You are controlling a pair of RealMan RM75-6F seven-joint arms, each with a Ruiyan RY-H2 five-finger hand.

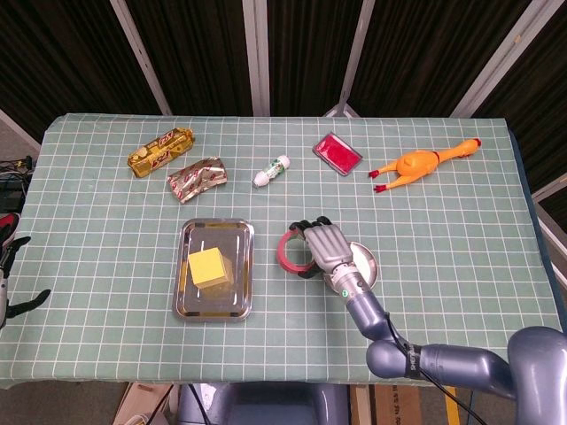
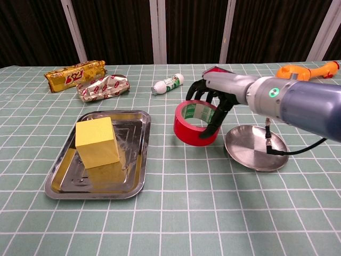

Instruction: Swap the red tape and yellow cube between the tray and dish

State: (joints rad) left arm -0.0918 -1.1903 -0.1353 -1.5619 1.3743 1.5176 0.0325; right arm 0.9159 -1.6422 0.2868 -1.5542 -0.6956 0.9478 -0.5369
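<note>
My right hand [image 1: 326, 248] [image 2: 217, 98] grips the red tape [image 1: 292, 251] [image 2: 193, 126] and holds it in the air between the tray and the dish. The yellow cube [image 1: 208, 266] [image 2: 96, 142] sits in the steel tray [image 1: 199, 304] [image 2: 64, 186] at the left. The round steel dish [image 1: 364, 266] [image 2: 256, 152] stands bare on the cloth, right of the tape. My left hand [image 1: 7, 285] shows only at the far left edge of the head view, off the table, fingers apart and holding nothing.
Along the back lie a gold snack bar [image 1: 159, 151], a silver-red wrapper [image 1: 196, 178], a small white bottle [image 1: 271, 170], a red flat case [image 1: 337, 153] and an orange rubber chicken [image 1: 416, 165]. Green checked cloth covers the table.
</note>
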